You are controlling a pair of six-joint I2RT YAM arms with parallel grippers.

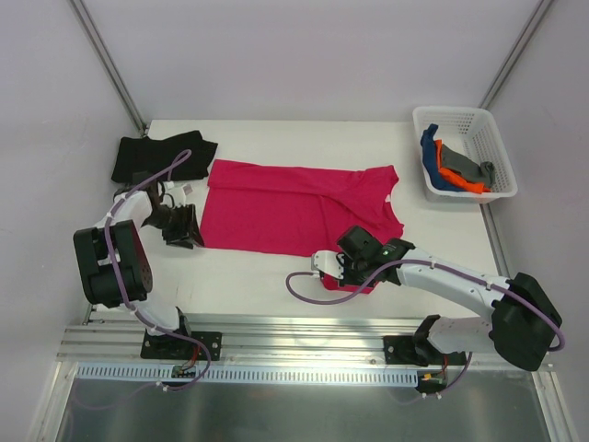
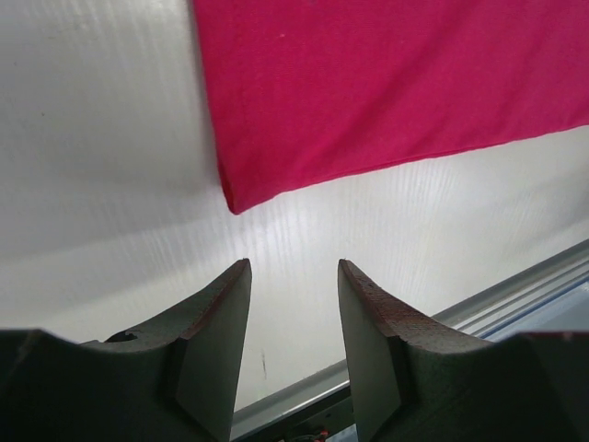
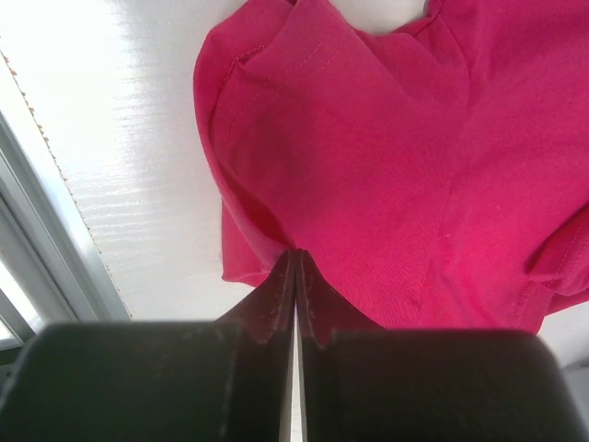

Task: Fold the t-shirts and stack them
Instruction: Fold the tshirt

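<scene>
Entry: my right tool (image 3: 294, 262), clamped on crimson-pink t-shirt (image 3: 386, 157) edge; left tool (image 2: 293, 272) apart, empty, cloth at twelve o'clock. Risk: thin pinch slips.

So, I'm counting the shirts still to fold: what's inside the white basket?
Crumpled blue cloth, orange cloth and grey cloth lie bundled in the basket. How many shirts that makes, and anything beneath them, is covered.

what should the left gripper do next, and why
Probably ease the left gripper forward onto the pink shirt corner and close. It is open, just short of the cloth and holds nothing, while the right gripper is shut at the sleeve edge, seemingly pinching it.
</scene>
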